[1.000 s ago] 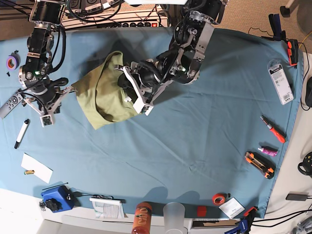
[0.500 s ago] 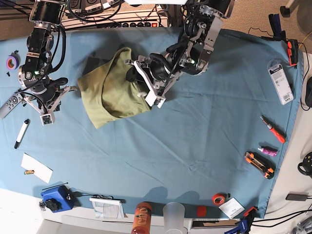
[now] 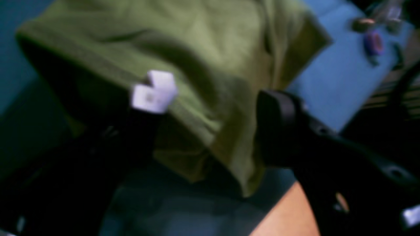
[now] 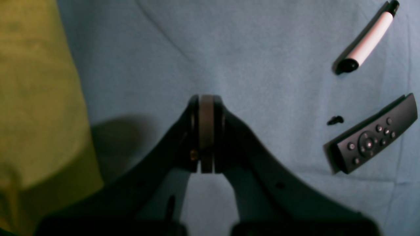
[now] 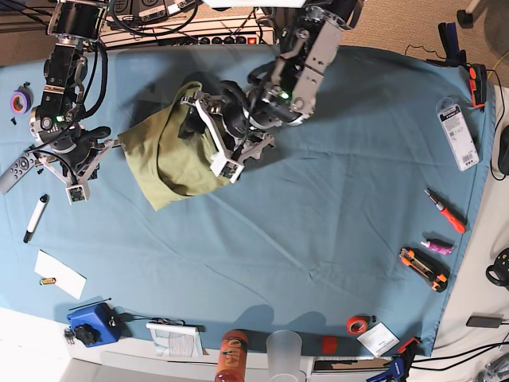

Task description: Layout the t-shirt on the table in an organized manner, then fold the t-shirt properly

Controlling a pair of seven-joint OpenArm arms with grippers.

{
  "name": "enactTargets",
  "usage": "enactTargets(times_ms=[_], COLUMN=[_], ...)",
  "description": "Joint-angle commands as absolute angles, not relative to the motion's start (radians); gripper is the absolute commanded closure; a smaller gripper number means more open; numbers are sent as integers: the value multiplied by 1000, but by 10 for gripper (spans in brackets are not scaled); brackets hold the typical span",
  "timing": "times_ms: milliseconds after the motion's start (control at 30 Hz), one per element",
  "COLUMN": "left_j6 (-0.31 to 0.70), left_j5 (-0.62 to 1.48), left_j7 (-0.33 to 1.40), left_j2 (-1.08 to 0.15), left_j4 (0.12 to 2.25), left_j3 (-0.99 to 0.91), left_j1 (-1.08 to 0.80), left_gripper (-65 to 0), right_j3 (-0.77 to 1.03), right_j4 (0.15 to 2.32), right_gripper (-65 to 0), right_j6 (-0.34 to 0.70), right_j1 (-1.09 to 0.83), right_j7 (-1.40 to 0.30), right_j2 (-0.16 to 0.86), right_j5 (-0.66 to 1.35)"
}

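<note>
The wide table covered with smooth teal-blue cloth [image 5: 318, 239] is crowded only along its rims: a black remote control [image 4: 372, 143] and a black-capped white marker [image 4: 366, 39] lie at one end, an orange-handled screwdriver [image 5: 445, 211] and an orange roll of tape [image 5: 357, 324] at the other end and near edge. A broad bare stretch of cloth is left in the middle and toward the near edge. The crumpled olive-green cotton t-shirt [image 5: 171, 151] is bunched in a heap on the table between the two arms, toward the far edge, with one corner drawn out to a point beside the right gripper.

The left gripper [image 5: 219, 135] is seen with its jaws spread wide above the t-shirt's right-hand edge; a fold of fabric lies between them, and whether a finger touches it cannot be told through the blur. The right gripper [image 4: 206, 131] is pressed fully closed, holding nothing, with bare cloth beneath it and the t-shirt just beside it.
</note>
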State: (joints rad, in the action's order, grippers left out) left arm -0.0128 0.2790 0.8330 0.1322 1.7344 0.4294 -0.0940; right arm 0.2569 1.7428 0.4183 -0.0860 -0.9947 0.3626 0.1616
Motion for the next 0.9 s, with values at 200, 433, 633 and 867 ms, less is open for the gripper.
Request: enactTargets(times_ms=[200,433,633,867], left_j6=[-113,-139,-139,-139], left_j5=[276,472,575,607], left_j7=[811,797,822,785], left_j2=[157,157,157,157], left_j4=[1639,1587,1586,1586], left_j3=[436,436,436,436], left_j1=[-83,-83,-83,-80], left_gripper=[-468,-449,-298,-143], right_j3=[263,263,263,263], right_j4=[1758,1758,1758,1758], right_gripper=[0,0,0,0], right_j6=[422,422,422,422], right_j1=[-72,-72,-72,-72], right_j7=[-989,-992,-995,-995], right_j2=[379,379,379,379], right_j5=[167,168,168,168])
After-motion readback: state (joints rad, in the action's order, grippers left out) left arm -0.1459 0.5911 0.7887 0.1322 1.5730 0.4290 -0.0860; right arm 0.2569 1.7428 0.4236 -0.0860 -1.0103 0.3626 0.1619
